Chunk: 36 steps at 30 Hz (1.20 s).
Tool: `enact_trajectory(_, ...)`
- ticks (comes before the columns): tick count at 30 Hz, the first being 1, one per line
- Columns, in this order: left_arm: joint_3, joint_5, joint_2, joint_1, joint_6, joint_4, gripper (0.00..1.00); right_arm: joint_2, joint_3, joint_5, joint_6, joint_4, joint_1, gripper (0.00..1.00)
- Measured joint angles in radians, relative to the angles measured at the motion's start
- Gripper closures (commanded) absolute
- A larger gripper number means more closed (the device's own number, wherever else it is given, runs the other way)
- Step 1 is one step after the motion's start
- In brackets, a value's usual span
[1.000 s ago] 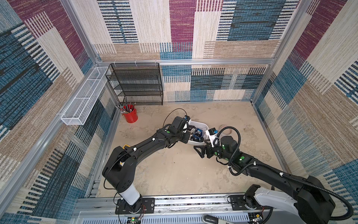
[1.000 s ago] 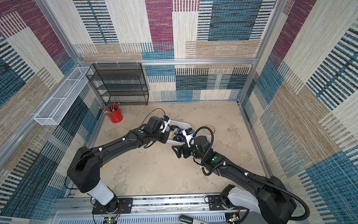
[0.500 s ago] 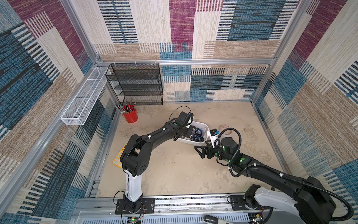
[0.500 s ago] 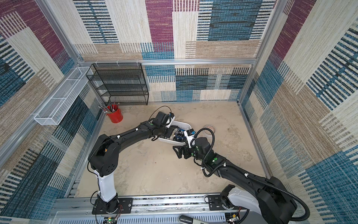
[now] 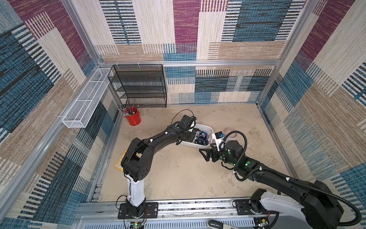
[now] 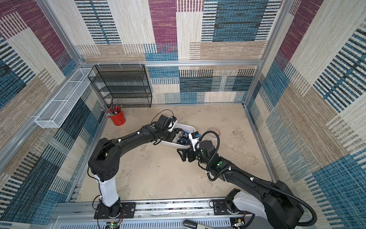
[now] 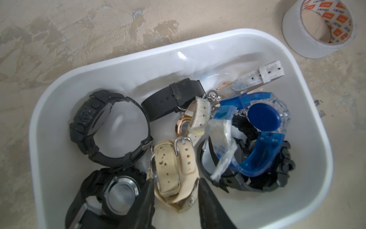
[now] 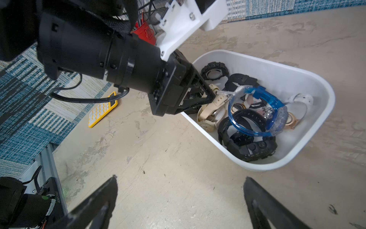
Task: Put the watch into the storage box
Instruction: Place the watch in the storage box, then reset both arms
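The white storage box (image 7: 138, 57) holds several watches, black, blue and cream, and shows in both top views (image 5: 190, 144) (image 6: 170, 143). My left gripper (image 7: 176, 180) reaches down into the box (image 8: 297, 69). Its jaws stand apart on either side of a cream-strapped watch (image 7: 172, 168), which lies on the box floor among the others. In the right wrist view the left gripper's fingertips (image 8: 213, 95) sit at that cream watch (image 8: 208, 111). My right gripper (image 8: 180, 177) hovers wide open over bare floor just in front of the box, holding nothing (image 5: 206, 153).
A roll of white tape (image 7: 297, 45) lies on the floor beyond the box. A red cup (image 5: 133, 119) of tools, a black mesh shelf (image 5: 142, 87) and a white wire basket (image 5: 85, 99) line the back left. A yellow calculator (image 8: 103, 109) lies near the left arm's base.
The left arm came down a little at the box and its jaws went from shut to parted around the cream watch. The right arm has stayed still.
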State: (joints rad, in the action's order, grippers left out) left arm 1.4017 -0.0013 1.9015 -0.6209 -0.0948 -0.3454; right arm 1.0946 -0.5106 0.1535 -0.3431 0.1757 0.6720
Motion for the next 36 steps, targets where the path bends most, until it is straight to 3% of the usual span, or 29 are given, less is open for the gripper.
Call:
enact_trajectory(7,-0.087,0.034,-0.084,0.010,-0.019,0.037,0.18,-0.002,-0.006,-0.007,-0.004,0.007,0.000,0.00)
enact_trajectory(12,-0.180,0.103,-0.159,0.011,-0.035,0.117,0.10,-0.006,-0.006,-0.008,-0.007,0.007,0.000,0.00)
enact_trajectory(14,-0.213,0.117,-0.187,0.011,-0.040,0.144,0.02,-0.009,-0.006,-0.016,-0.007,0.007,0.000,0.00)
enact_trajectory(22,-0.365,0.101,-0.383,0.012,-0.068,0.277,0.01,-0.010,-0.013,-0.057,-0.008,0.002,0.000,0.00)
enact_trajectory(29,-0.703,-0.095,-0.777,0.011,-0.070,0.484,0.01,-0.074,-0.045,-0.200,0.029,-0.035,-0.002,0.01)
enact_trajectory(36,-1.046,-0.418,-1.128,0.011,-0.006,0.604,0.01,-0.260,0.082,-0.535,0.148,0.026,-0.058,0.00)
